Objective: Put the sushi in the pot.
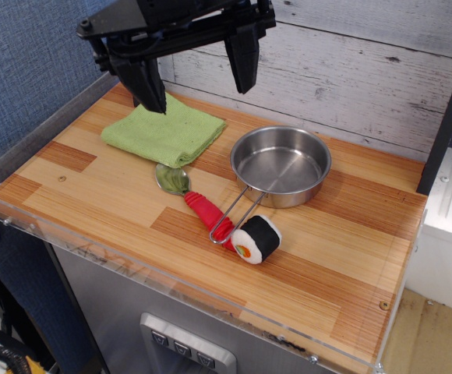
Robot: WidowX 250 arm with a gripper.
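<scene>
A wooden plank surface point(117, 210) is seen to fill most of the view, edged at the front by a clear strip and backed by a pale boarded wall point(366, 70). Above its far left part the black gripper point(199, 74) is held in the air, with its two fingers spread wide apart; nothing is gripped between them and nothing is touched by them. The left finger tip is seen in front of the green folded cloth point(164, 131), the right finger tip in front of the wall; how high above the cloth the tip hangs cannot be told.

The cloth is laid flat near the back left of the surface. Just to its right the pot point(280, 165) is set upright, shiny and with only bare steel seen inside. Its thin wire loop handle point(234, 212) is pointed toward the front left, and its end is laid over the red handle of the spoon point(199, 204). The spoon's steel bowl is placed just at the front edge of the cloth.

The sushi point(256, 239) is found lying on its side on the surface, just in front of the pot and beside the end of the wire handle, with its white, orange-and-green end turned toward the front left; it is well apart from the gripper
</scene>
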